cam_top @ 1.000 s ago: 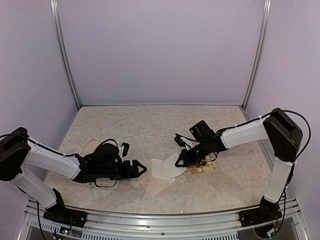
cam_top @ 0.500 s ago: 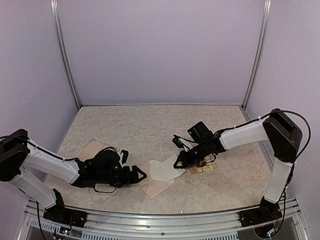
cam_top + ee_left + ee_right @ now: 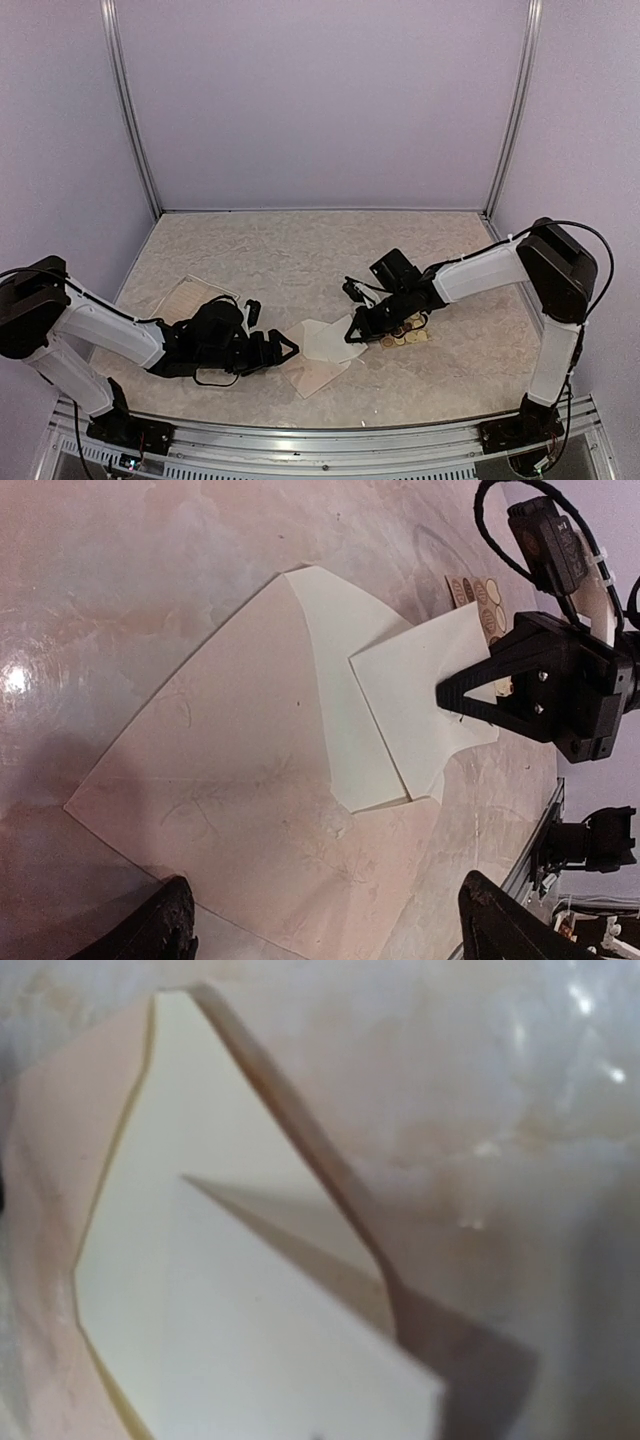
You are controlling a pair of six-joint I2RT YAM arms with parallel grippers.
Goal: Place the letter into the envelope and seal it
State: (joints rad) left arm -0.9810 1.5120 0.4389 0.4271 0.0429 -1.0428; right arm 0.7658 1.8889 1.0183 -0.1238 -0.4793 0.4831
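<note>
The envelope (image 3: 316, 372) lies flat at the table's front centre, flap open, tan body (image 3: 250, 810) and cream flap lining (image 3: 325, 670). The white letter (image 3: 327, 338) lies over the flap, its lower corner at the pocket mouth (image 3: 410, 730). My right gripper (image 3: 354, 334) is shut on the letter's far edge; it also shows in the left wrist view (image 3: 445, 695). The right wrist view shows the letter (image 3: 250, 1340) and tan envelope edge (image 3: 40, 1260), no fingers. My left gripper (image 3: 288, 348) is open and empty, low over the envelope's near end (image 3: 330, 935).
A square card of round brown and yellow stickers (image 3: 407, 333) lies just right of the right gripper, also seen in the left wrist view (image 3: 478, 592). A tan sheet (image 3: 183, 294) lies at the left behind the left arm. The front rail (image 3: 320, 440) is close.
My left gripper has moved slightly toward the front, staying open. My right gripper has shifted slightly toward the front with the letter.
</note>
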